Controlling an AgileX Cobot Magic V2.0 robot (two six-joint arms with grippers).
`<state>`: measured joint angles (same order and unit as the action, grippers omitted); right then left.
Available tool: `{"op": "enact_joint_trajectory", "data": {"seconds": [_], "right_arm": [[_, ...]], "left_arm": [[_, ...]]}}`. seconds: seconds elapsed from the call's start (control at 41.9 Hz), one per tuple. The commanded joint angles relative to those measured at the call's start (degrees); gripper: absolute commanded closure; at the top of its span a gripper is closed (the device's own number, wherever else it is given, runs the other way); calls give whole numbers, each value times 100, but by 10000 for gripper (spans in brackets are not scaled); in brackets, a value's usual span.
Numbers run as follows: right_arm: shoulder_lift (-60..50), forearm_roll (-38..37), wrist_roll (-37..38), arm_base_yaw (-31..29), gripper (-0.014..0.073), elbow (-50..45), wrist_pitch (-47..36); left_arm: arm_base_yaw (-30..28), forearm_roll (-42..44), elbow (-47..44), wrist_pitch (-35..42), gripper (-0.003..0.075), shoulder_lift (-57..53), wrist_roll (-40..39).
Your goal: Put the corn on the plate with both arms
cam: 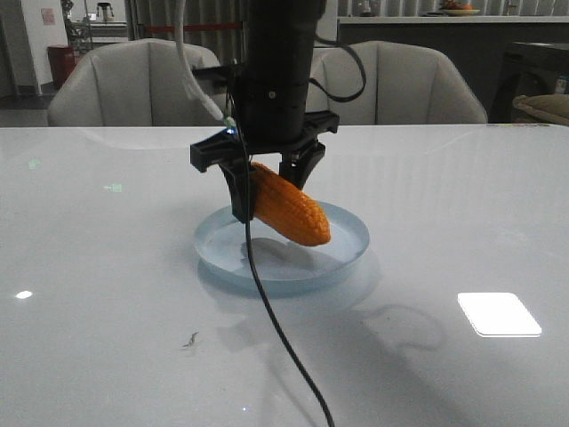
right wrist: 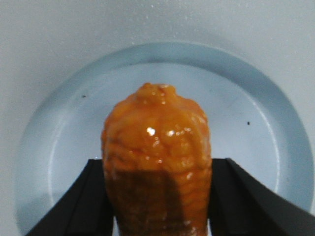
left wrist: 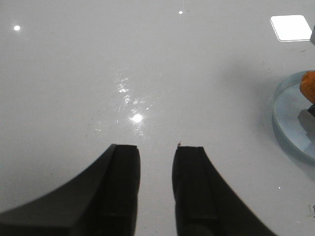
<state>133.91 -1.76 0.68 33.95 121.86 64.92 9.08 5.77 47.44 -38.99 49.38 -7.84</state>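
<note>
Gleaming orange, the bumpy corn (cam: 289, 212) tapers over the plate (cam: 342, 258).

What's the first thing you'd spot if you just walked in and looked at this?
The bright orange corn jumps out: the right gripper holds it tilted over the pale blue plate in the middle of the white table. The left gripper hangs apart from the plate over bare table, jaws parted and holding nothing.
</note>
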Motion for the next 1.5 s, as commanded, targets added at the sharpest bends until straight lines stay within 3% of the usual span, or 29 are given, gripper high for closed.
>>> {"op": "enact_joint_trajectory", "data": {"seconds": [0.0, 0.191, 0.62, 0.787, 1.049, 1.216, 1.478], "right_arm": [[-334, -156, -68, -21, 177, 186, -83], [-298, -227, -68, -21, 27, 186, -241], [-974, -235, 206, -215, 21, 692, 158], [-2051, -223, 455, -653, 21, 1187, 105], [-3943, -239, 441, -1845, 21, 1047, 603], [-5287, -239, 430, -2692, 21, -151, 459], [-8176, -237, 430, -3275, 21, -4499, -1399]], "left_arm": [[-2, -5, 153, 307, 463, -46, -65], [-2, -5, 153, 270, 463, -46, -65], [-2, -5, 153, 261, 463, -46, -65], [-2, 7, 153, 261, 463, -46, -65], [-2, 41, 153, 271, 463, -46, -65], [-2, 41, 153, 271, 463, -46, -65], [-2, 41, 153, 261, 463, -46, -65]]}}
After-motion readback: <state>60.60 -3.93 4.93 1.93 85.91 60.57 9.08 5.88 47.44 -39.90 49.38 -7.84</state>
